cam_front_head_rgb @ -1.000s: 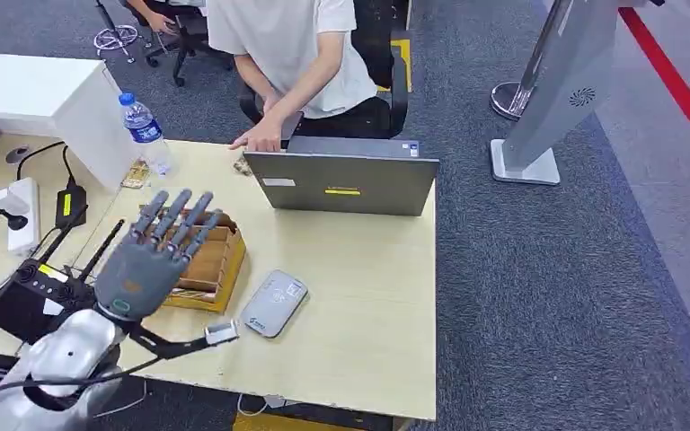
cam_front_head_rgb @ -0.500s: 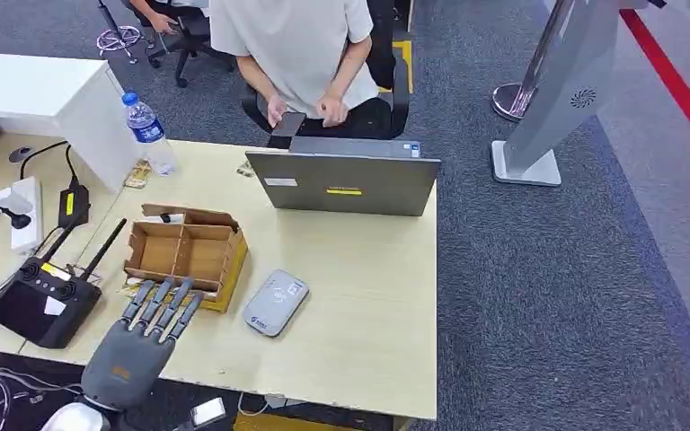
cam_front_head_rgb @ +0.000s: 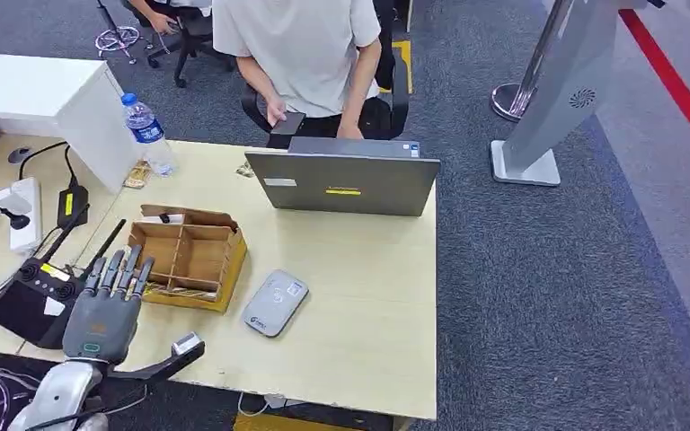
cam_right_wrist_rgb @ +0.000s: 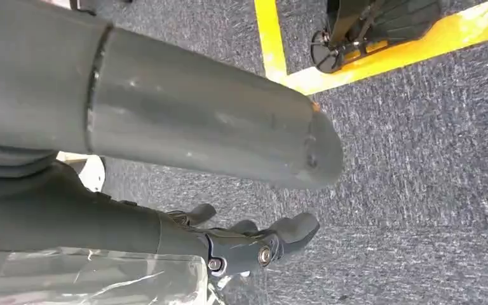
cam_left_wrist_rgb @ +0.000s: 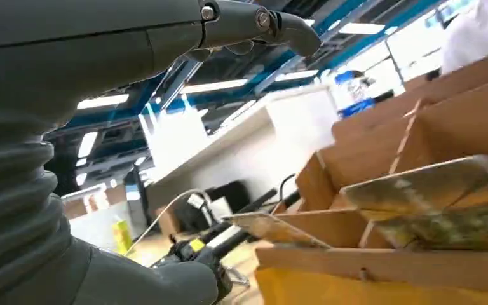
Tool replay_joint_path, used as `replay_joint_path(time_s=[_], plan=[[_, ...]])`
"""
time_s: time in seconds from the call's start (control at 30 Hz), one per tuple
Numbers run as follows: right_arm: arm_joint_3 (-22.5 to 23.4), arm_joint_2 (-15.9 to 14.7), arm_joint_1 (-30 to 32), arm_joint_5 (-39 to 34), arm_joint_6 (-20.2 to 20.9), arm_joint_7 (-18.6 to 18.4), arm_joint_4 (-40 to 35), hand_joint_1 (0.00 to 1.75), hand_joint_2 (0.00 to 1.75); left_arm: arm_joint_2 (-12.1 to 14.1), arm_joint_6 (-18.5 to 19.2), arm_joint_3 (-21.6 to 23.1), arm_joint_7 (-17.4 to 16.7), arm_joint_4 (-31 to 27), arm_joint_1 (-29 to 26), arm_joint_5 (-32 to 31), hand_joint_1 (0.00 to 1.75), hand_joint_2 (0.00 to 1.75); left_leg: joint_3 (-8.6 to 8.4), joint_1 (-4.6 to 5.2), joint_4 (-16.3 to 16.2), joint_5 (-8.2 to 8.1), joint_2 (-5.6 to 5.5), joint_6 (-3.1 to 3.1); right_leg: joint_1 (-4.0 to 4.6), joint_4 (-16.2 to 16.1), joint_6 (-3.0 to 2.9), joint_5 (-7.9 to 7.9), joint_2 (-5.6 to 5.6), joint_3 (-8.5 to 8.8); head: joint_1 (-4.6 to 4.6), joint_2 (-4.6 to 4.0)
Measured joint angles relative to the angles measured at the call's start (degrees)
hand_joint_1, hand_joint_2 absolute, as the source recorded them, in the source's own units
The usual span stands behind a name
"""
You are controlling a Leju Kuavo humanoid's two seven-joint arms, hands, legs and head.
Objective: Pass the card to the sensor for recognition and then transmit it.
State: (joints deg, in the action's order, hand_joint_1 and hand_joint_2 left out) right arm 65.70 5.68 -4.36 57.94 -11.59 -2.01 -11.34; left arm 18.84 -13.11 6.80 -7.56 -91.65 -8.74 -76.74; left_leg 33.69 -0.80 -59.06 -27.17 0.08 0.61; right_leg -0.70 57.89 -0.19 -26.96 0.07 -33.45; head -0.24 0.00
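My left hand [cam_front_head_rgb: 103, 307] hovers over the table's front left part, fingers stretched out and thumb spread, holding nothing. Its fingertips [cam_front_head_rgb: 121, 262] reach the left front corner of a brown cardboard box [cam_front_head_rgb: 189, 256] with compartments. In the left wrist view the hand [cam_left_wrist_rgb: 70, 159] looks into the box [cam_left_wrist_rgb: 368, 159], where a greenish card [cam_left_wrist_rgb: 419, 187] leans on a divider and another card [cam_left_wrist_rgb: 273, 227] lies nearer. The grey card sensor [cam_front_head_rgb: 274, 303] lies flat to the right of the box. My right hand [cam_right_wrist_rgb: 248, 244] hangs over dark carpet, holding nothing, its fingers loosely bent.
A grey laptop [cam_front_head_rgb: 341, 184] stands at the table's far edge, with a seated person [cam_front_head_rgb: 296, 54] behind it holding a phone. A water bottle [cam_front_head_rgb: 146, 132] stands far left. A black remote controller [cam_front_head_rgb: 36, 301] and a power strip [cam_front_head_rgb: 22, 211] lie on the left desk.
My left hand came down from above the box to the table's front edge, then shifted left and forward to the box's corner. The person took a hand off the table.
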Motion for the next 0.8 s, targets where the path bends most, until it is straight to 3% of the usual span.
replay_joint_path(time_s=[0.4,0.8], plan=[[-0.74,0.0,-0.31,1.53,0.81,-0.29,0.0,0.0,0.0,-4.7,1.57,-1.8,3.41,8.91,7.28,-1.38,0.0,1.75,0.0,0.01,-0.02,0.01,-0.01,0.0,0.0,0.0,0.01,0.01,0.0,-0.01,0.02,0.0],[-0.76,0.0,-0.41,1.55,1.01,-0.15,0.0,0.0,0.0,-7.83,2.69,2.51,3.46,11.33,11.32,-2.9,0.0,1.75,0.0,0.0,-0.02,0.0,0.01,0.0,0.0,0.0,0.01,0.01,0.01,-0.03,0.02,0.0]])
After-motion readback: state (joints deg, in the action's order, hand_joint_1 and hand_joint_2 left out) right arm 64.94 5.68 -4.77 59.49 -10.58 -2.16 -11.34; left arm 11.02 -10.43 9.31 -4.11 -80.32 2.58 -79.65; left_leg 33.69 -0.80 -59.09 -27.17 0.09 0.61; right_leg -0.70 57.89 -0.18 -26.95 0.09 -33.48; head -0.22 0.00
